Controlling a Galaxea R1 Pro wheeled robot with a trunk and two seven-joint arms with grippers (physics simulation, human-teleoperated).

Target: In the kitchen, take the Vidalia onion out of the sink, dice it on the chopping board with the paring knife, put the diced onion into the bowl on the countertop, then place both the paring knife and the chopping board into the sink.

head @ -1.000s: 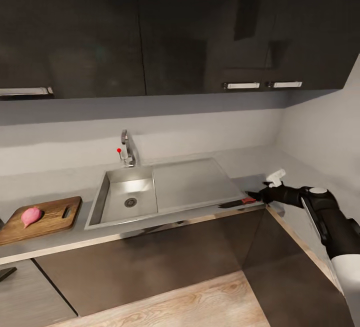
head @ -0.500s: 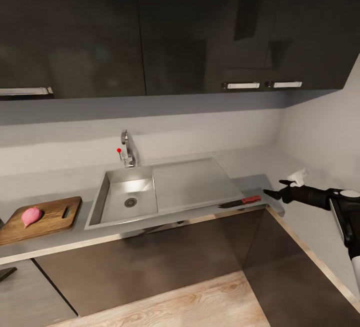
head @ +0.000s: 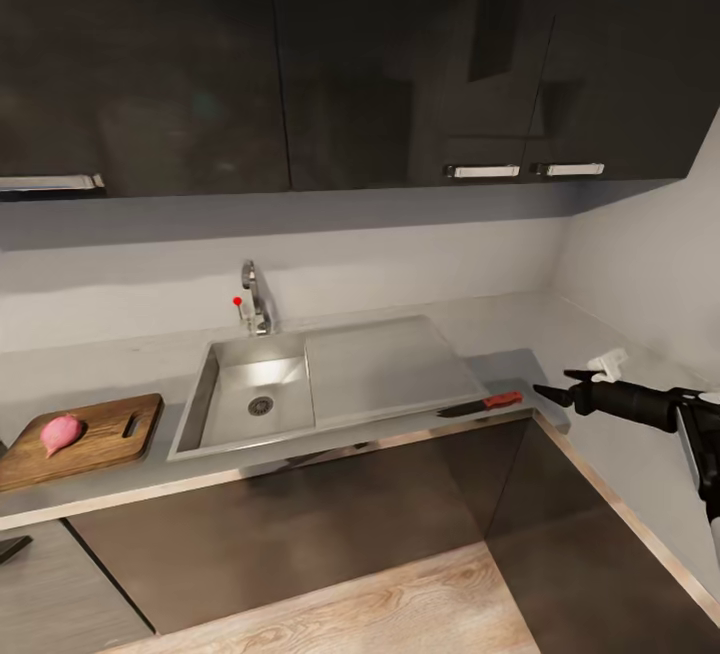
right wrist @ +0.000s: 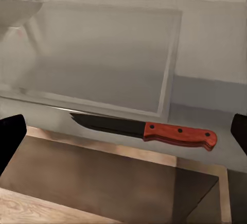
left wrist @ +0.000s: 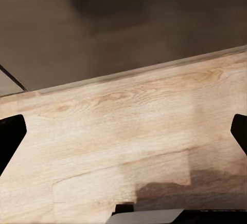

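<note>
The Vidalia onion (head: 62,431) already lay whole on the chopping board (head: 100,439), left of the sink (head: 255,396), so only the first step looked done. The paring knife (head: 480,403) rested untouched at the surface's (head: 90,364) front edge, just in front of the drainboard's right end. The right gripper (head: 560,384) hovered near its handle, jaws apart and empty. In the wrist view, the left gripper's (left wrist: 123,131) jaws were spread over the floor.

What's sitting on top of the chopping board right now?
On the chopping board lies one pink onion, whole and uncut, beside the slot-shaped handle hole. The board's near left corner runs out of the head view, so anything there cannot be seen.
</note>
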